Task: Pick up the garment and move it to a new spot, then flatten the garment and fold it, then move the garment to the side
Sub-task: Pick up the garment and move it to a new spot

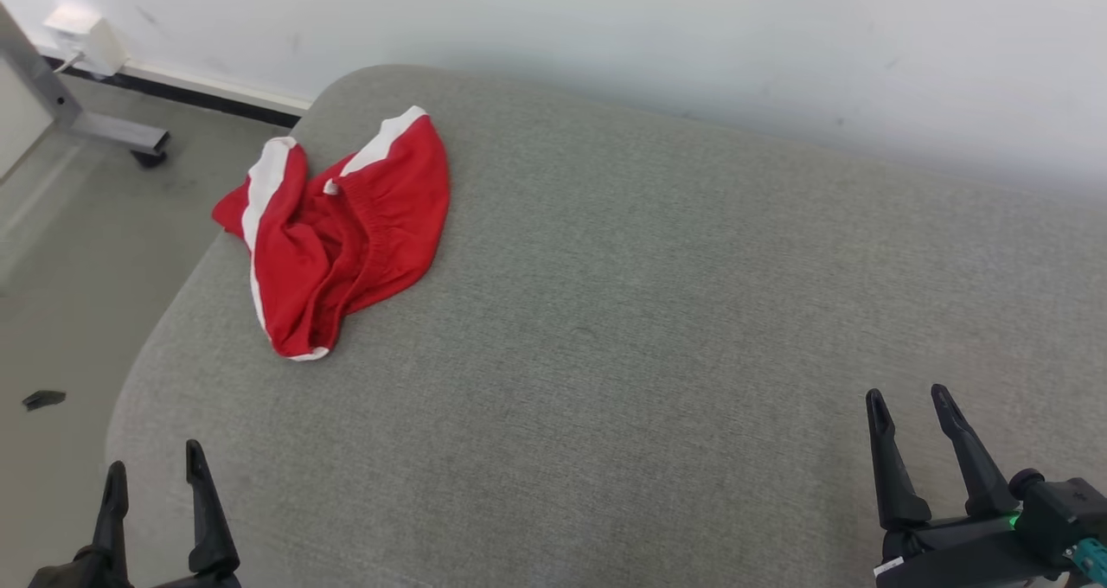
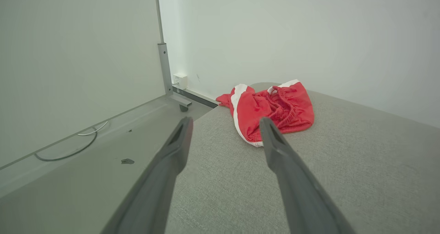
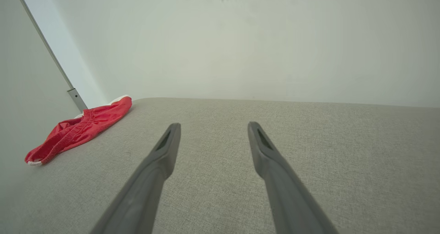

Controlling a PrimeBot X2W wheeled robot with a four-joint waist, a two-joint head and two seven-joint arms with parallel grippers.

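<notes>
The garment (image 1: 346, 233), red shorts with white side stripes and a gathered waistband, lies crumpled on the grey cushioned surface (image 1: 649, 311) toward 10 o'clock in the head view, close to the rounded far-left corner; one red fold reaches the left edge of the cushion. Nothing touches it.

The left gripper (image 1: 154, 458) sits at 7 o'clock in the head view, over the near-left edge of the cushion; its two dark fingers stand well apart with nothing between them. In the left wrist view the same gripper (image 2: 226, 121) points toward the garment (image 2: 271, 110), which lies at about 1 o'clock beyond the fingertips and apart from them.

The right gripper (image 1: 908, 393) is at 5 o'clock, its fingers likewise spread and empty over bare fabric; from the right wrist view this gripper (image 3: 213, 125) faces the pale wall (image 3: 240, 38), with the garment (image 3: 79, 130) far off at 9 o'clock.

On the floor (image 1: 78, 268) at the left are a small dark scrap (image 1: 43, 399) and a metal frame foot (image 1: 112, 130); a white wall box (image 1: 82, 39) sits at 10 o'clock.
</notes>
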